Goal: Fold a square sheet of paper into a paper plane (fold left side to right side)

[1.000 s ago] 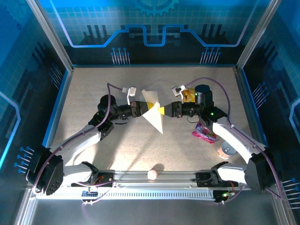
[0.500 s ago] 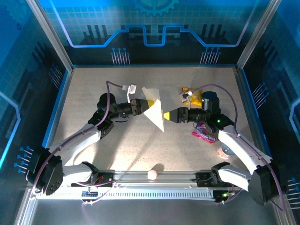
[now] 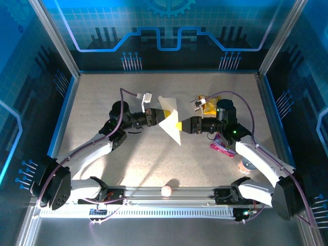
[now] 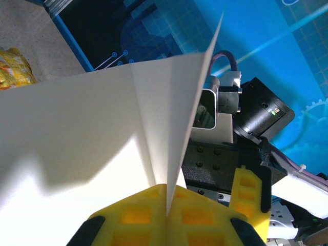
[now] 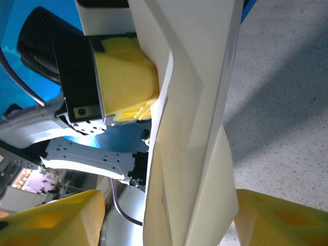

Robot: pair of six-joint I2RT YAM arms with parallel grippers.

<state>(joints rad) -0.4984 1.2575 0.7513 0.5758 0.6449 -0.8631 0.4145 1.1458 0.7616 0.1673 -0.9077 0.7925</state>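
Right gripper (image 3: 178, 124) back nearer paper plane (image 3: 169, 129), jaws apart; left gripper (image 4: 166, 205) clamps it; speckled beige table (image 3: 128, 151), blue walls (image 3: 164, 31).

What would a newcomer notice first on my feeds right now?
The creased white triangular sheet of paper, held up mid-scene. The left gripper is shut on one side; the right gripper straddles the other, open. A crumpled pink wrapper lies beside the right arm.
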